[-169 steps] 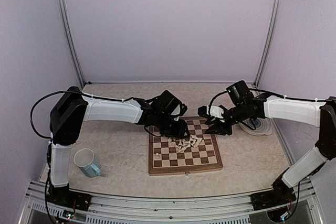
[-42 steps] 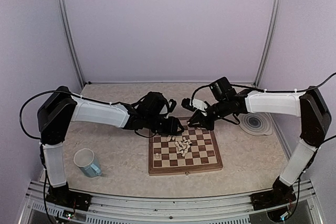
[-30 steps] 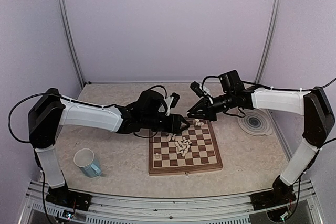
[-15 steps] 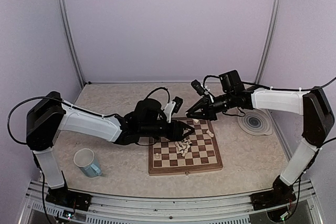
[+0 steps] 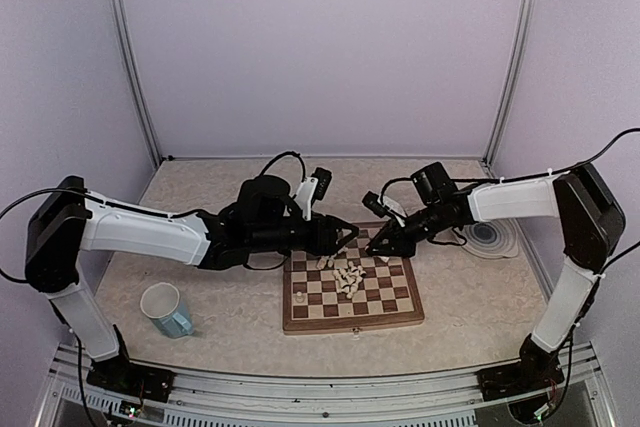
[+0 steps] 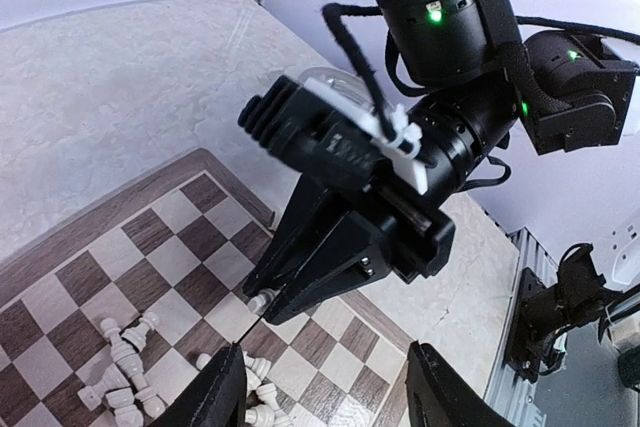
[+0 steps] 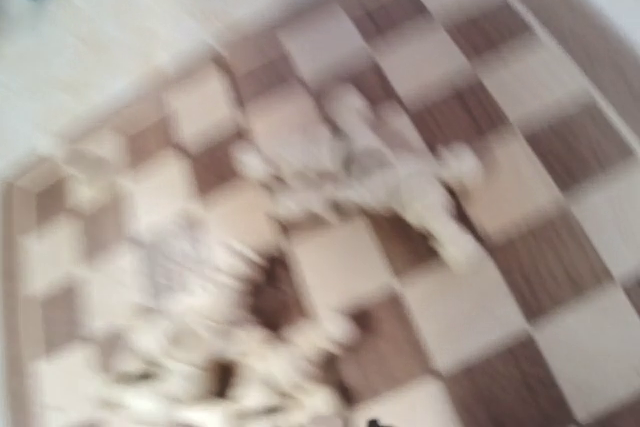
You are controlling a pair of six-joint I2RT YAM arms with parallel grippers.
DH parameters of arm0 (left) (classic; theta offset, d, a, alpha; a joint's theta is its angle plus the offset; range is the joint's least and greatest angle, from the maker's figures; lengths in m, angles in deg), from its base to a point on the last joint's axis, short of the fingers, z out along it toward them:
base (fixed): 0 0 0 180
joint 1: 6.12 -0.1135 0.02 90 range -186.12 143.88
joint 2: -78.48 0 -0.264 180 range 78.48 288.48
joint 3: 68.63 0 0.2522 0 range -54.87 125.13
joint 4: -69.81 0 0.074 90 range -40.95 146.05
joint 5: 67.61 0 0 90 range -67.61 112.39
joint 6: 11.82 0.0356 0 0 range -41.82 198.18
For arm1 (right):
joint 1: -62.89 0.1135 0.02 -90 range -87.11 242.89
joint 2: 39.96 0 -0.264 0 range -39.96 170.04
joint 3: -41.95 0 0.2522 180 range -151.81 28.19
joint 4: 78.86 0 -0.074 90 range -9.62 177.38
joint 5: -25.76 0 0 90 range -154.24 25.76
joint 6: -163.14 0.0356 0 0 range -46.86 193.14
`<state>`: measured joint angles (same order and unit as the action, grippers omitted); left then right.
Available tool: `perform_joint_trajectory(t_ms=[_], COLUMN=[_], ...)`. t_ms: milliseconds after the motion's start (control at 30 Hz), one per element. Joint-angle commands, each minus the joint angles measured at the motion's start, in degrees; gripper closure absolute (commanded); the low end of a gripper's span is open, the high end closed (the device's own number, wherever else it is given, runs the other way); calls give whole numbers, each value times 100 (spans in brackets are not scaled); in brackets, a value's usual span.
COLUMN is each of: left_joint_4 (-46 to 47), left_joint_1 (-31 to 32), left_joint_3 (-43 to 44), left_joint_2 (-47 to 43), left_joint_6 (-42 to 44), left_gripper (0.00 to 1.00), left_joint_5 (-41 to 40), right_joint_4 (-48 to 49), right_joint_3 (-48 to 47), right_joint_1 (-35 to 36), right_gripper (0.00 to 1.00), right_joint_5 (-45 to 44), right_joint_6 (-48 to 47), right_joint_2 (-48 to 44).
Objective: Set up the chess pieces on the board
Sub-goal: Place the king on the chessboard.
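Observation:
The board (image 5: 350, 325) lies mid-table with a heap of fallen cream chess pieces (image 5: 348, 275) near its centre. One piece (image 5: 299, 297) stands upright at its near left. My left gripper (image 5: 345, 232) hovers open over the board's far edge with nothing between its fingers (image 6: 225, 397). My right gripper (image 5: 375, 249) points down at the far right squares. In the left wrist view the right gripper (image 6: 268, 309) is shut, and a small piece (image 6: 260, 299) sits right at its tip; I cannot tell if it is pinched. The right wrist view is a blur of board (image 7: 560, 207) and pieces (image 7: 380, 167).
A light blue mug (image 5: 167, 309) stands near the front left. A round grey ringed plate (image 5: 490, 235) lies right of the board, behind the right forearm. Metal frame posts and lilac walls enclose the table. The two wrists are close together over the board's far side.
My right gripper has dropped from above the board's far edge down onto its far right squares. The left gripper has risen, its jaws still open.

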<state>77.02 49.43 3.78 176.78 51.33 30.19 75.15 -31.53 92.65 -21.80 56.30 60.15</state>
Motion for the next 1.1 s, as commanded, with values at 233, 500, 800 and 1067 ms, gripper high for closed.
perform_joint_trajectory(t_ms=[233, 500, 800, 1067], left_joint_4=[-129, -128, -85, -98], left_joint_1=[-62, -87, -161, -158], left_joint_3=[-154, -160, -163, -166], left_joint_2=[-72, -60, -14, 15], left_joint_6=[-101, -77, -101, -127], left_gripper=[45, 45, 45, 45], left_joint_5=[-123, -60, 48, 67], right_joint_4=[-621, -967, -1142, -1237], right_joint_3=[-344, -285, 137, 238], right_joint_1=[-54, -3, 156, 266], right_gripper=[78, 64, 60, 59], right_joint_5=[-1426, -1702, -2309, -2690], right_joint_6=[-265, -321, -477, -461], right_joint_2=[714, 448, 235, 103])
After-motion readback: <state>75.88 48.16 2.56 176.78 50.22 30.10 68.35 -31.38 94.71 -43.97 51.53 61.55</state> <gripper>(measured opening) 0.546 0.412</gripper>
